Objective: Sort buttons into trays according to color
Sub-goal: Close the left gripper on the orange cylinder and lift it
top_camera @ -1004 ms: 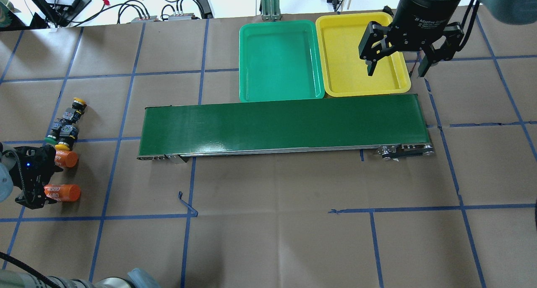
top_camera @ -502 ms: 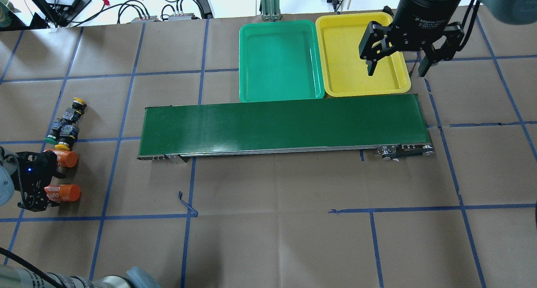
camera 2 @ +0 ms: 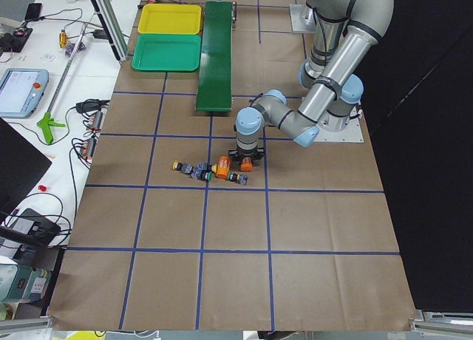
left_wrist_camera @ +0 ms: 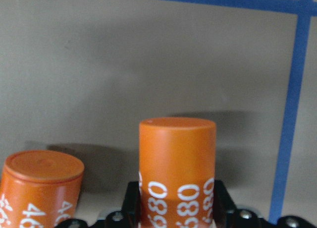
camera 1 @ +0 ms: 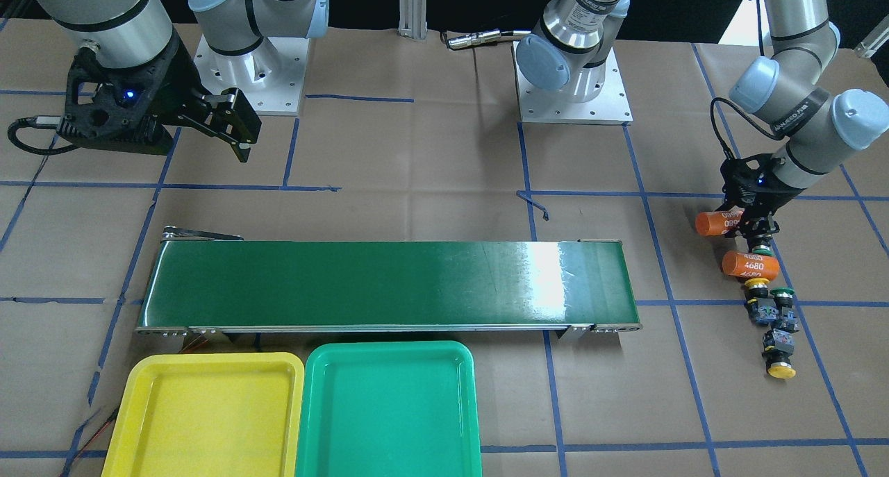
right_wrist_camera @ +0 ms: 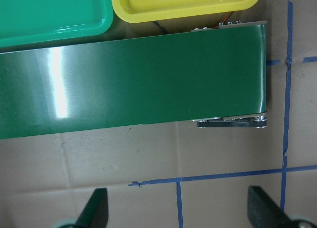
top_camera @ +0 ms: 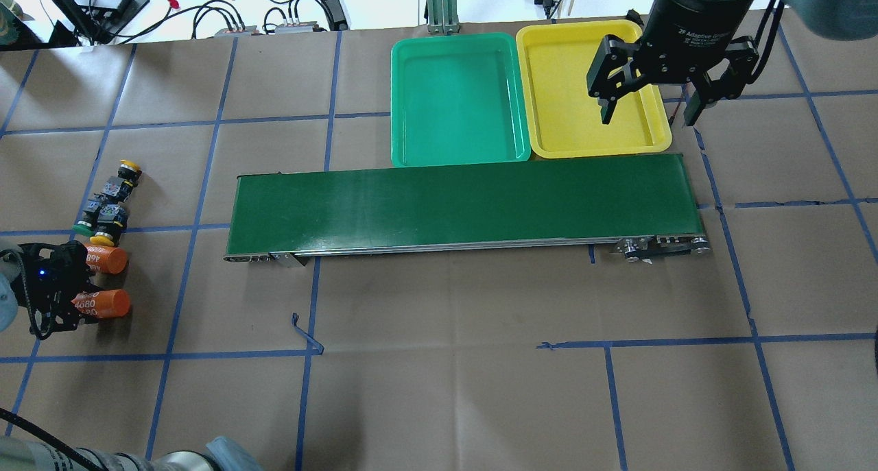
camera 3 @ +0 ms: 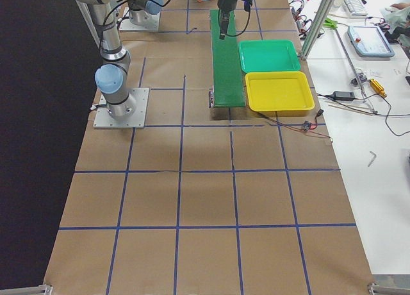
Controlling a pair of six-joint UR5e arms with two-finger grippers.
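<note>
- Left gripper (top_camera: 77, 302): closed on an orange cylinder marked 4680 (top_camera: 110, 305), finger pads (left_wrist_camera: 131, 203) tight against both its sides in the wrist view; low over the brown paper (top_camera: 439, 389) at the table's left end.
- Second orange cylinder (top_camera: 110, 259): just beside, not gripped.
- Buttons (top_camera: 108, 207): all four on the paper, one by the left gripper, three in a short row beyond the second cylinder; nearest yellow-capped button (top_camera: 104, 237) touching it or nearly so; well apart from the trays.
- Right gripper (top_camera: 648, 118): wide open, empty, hanging above the right part of the conveyor belt.
- Green tray (top_camera: 453, 101) and yellow tray: side by side behind the conveyor belt (top_camera: 459, 210), nothing in either.
- Judged step: the very start of sorting, no button placed; apparently clearing a cylinder away, or a grasp on the wrong thing.
- Next move, probably: put the cylinder down away from the row, open, then take the nearest button by its body without knocking the neighbours.
</note>
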